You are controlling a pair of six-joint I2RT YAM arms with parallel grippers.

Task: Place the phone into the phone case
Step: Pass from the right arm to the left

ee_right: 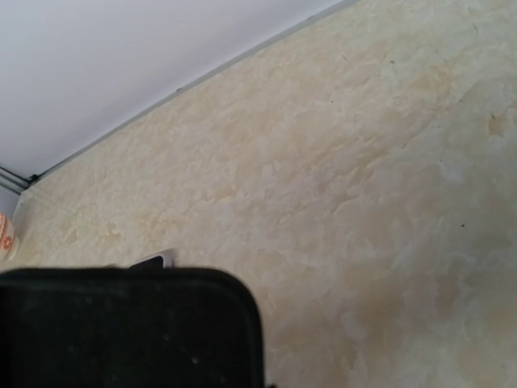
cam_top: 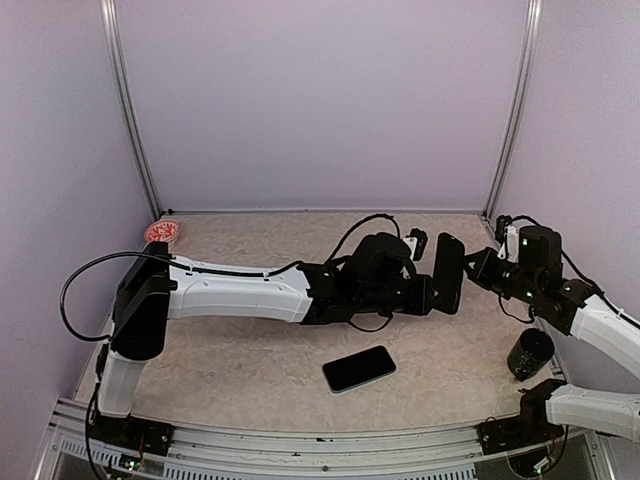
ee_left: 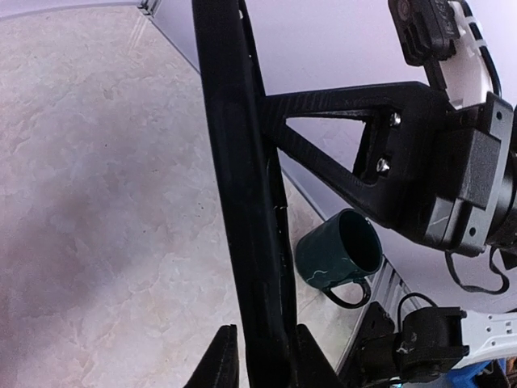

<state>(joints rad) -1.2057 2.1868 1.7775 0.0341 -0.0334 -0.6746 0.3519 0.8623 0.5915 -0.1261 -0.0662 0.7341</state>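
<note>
The black phone case [cam_top: 448, 272] stands on edge in the air over the table's right half, held from the left side. My left gripper [cam_top: 432, 294] reaches it from the left. In the left wrist view the case [ee_left: 242, 186] runs up as a dark bar, and my left gripper [ee_left: 262, 364] is shut on its lower end with a finger on each face. My right gripper [cam_top: 472, 268] is shut against the case's far edge, its finger [ee_left: 339, 137] meeting the case. The case [ee_right: 121, 331] hides the right fingers. The phone [cam_top: 359, 369] lies flat, dark screen up, near the front edge.
A dark green mug [cam_top: 530, 353] stands at the right front, beside the right arm; it also shows past the case as the mug [ee_left: 339, 250]. A small red-and-white round object [cam_top: 161, 232] sits in the far left corner. Purple walls close in the table on three sides.
</note>
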